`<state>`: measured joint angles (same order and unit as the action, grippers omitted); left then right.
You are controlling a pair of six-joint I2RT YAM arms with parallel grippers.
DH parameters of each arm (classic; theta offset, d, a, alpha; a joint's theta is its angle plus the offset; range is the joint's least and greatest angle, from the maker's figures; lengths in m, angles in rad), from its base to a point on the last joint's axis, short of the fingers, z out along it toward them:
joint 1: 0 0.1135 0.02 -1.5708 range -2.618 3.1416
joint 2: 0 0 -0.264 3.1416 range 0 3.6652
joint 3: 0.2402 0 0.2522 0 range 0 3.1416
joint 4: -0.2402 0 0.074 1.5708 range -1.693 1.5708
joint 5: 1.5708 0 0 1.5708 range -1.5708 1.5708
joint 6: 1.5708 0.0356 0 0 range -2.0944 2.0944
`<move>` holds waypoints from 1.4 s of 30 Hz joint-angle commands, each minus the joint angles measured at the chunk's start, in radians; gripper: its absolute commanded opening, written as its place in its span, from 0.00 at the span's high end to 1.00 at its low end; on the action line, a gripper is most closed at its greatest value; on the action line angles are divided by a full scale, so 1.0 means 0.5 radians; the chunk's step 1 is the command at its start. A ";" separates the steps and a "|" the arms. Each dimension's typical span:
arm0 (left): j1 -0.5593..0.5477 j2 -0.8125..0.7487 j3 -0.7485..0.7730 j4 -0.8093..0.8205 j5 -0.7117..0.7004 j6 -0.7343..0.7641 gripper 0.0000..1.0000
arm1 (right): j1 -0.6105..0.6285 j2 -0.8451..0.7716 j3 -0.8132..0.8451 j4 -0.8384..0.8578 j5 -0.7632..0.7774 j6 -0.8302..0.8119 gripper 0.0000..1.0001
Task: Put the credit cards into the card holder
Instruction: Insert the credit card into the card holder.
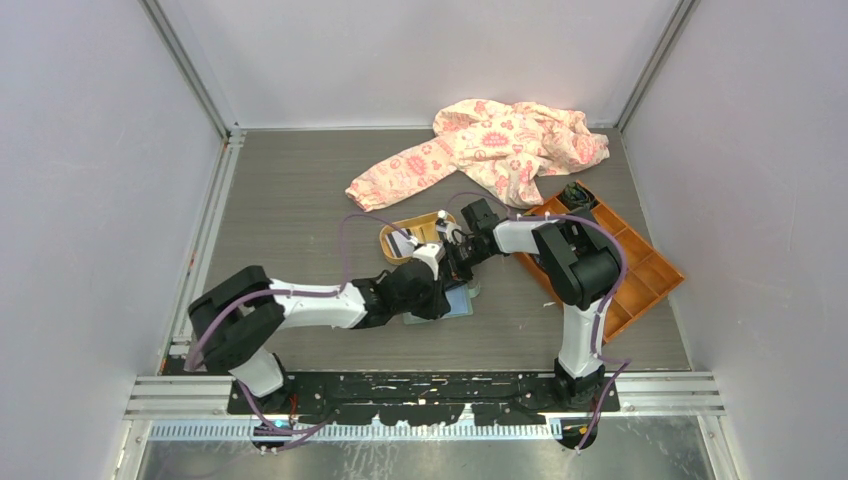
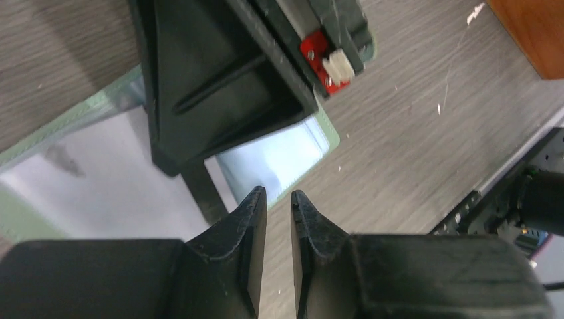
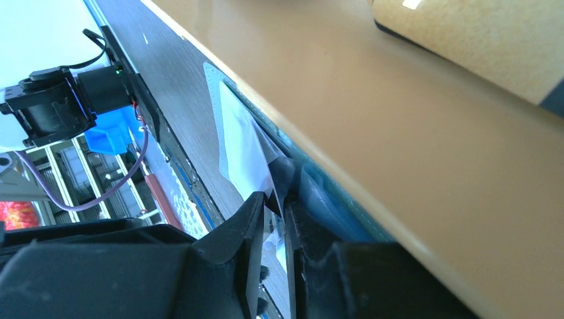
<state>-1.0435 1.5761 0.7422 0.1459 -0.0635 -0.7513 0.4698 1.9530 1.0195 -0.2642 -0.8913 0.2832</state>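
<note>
Fingers [image 3: 246, 226] of the right gripper [image 3: 274, 199] are pinched on a thin pale flap of the open green card holder [image 2: 292, 156], which we find just beside the orange oval tray [image 1: 385, 240] on its arm-base side, while the left gripper [image 2: 279, 199] hangs over the card holder's corner, fingers narrowly apart and empty.
</note>
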 commanded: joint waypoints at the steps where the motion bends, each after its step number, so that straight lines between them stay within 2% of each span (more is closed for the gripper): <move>1: -0.013 0.150 0.129 0.213 -0.130 0.021 0.79 | 0.011 0.028 0.047 0.008 0.097 -0.059 0.77; 7: -0.012 0.276 0.189 0.225 -0.217 0.046 0.79 | 0.009 0.029 0.050 -0.005 0.097 -0.066 0.76; 18: 0.016 0.236 0.098 0.115 -0.419 -0.004 0.79 | 0.004 -0.036 0.088 -0.113 0.201 -0.173 0.72; 29: 0.017 0.154 0.064 0.068 -0.467 0.010 0.79 | 0.005 -0.088 0.120 -0.197 0.239 -0.252 0.63; 42: 0.016 -0.044 -0.011 0.070 -0.423 0.121 0.79 | 0.002 -0.195 0.168 -0.343 0.176 -0.410 0.46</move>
<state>-1.0462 1.6100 0.7498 0.1711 -0.2211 -0.7315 0.4702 1.9114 1.0744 -0.3771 -0.8421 0.1509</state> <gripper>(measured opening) 0.210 0.514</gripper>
